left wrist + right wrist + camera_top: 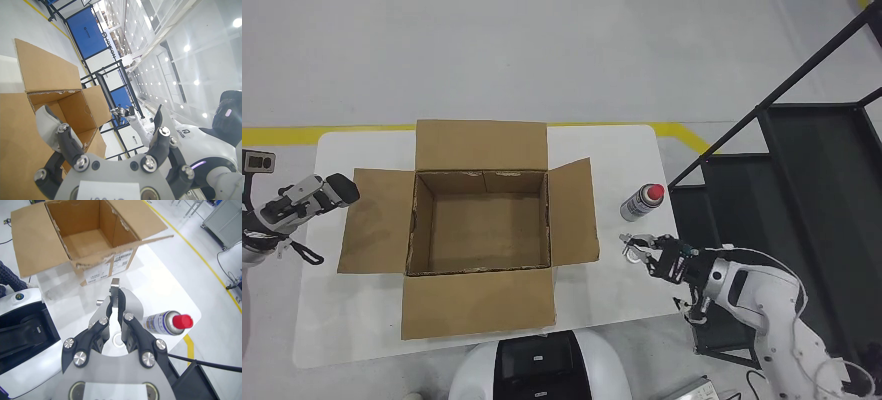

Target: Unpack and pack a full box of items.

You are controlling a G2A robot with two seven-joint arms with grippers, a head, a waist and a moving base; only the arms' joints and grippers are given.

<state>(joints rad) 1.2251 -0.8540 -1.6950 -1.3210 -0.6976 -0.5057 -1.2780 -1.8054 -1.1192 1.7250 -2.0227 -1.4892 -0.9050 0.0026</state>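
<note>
An open cardboard box (480, 222) stands in the middle of the white table (612, 295), all flaps folded out, its inside bare. A spray can with a red cap (640, 202) stands upright on the table to the right of the box. My right gripper (632, 247) hovers just in front of the can, near the box's right flap, shut on a small metal part (115, 290). The can (166, 323) stands close beside that gripper (114, 303). My left gripper (342, 188) sits at the box's left flap, open, with nothing between its fingers (47, 121).
A black metal stair frame (802, 170) stands right of the table, close to my right arm. The table's right edge runs just past the can. A yellow floor line (332, 130) passes behind the table. Bare tabletop lies in front of the right flap.
</note>
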